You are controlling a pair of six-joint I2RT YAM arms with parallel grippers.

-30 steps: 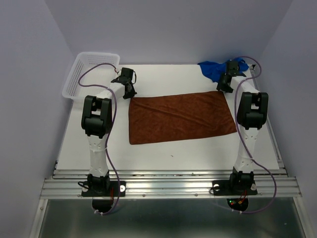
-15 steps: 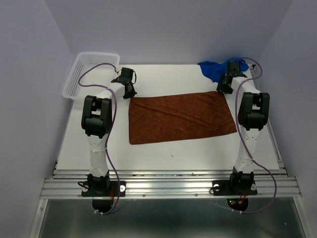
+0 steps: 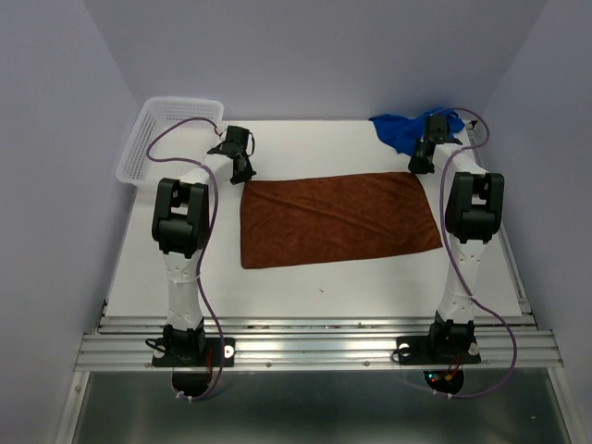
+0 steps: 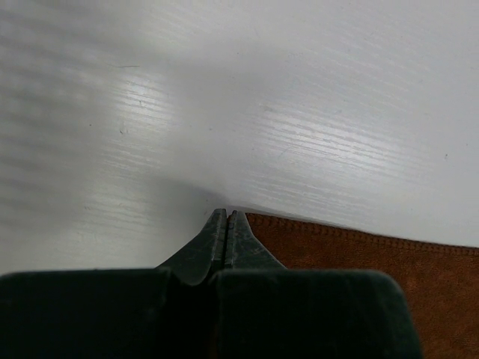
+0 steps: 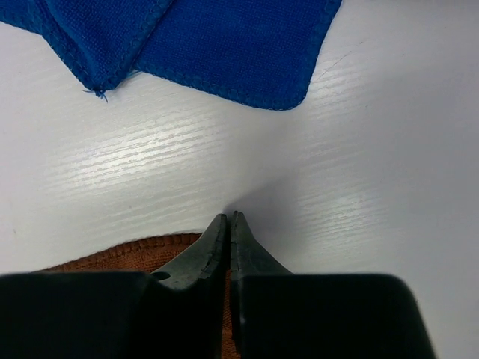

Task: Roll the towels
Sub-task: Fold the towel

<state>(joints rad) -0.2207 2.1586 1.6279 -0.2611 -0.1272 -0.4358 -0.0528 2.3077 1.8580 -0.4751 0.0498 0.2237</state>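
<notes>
The rust-brown towel (image 3: 338, 219) lies flat and spread out in the middle of the table. My left gripper (image 3: 243, 174) is at its far left corner with the jaws pressed together (image 4: 227, 215); the towel's hem (image 4: 359, 258) runs off to the right from the tips. My right gripper (image 3: 422, 166) is at the far right corner, shut (image 5: 228, 217), with brown cloth (image 5: 127, 254) showing in the slit between its fingers. The blue towel (image 3: 400, 129) lies crumpled at the back right, just beyond the right gripper (image 5: 224, 45).
A white mesh basket (image 3: 166, 139) hangs off the table's back left corner. The booth's walls close in on three sides. A metal rail (image 3: 314, 338) runs along the near edge by the arm bases.
The right gripper's jaws have shut on the brown towel's far right corner, and it has shifted slightly to the right. The left arm and both towels have not moved.
</notes>
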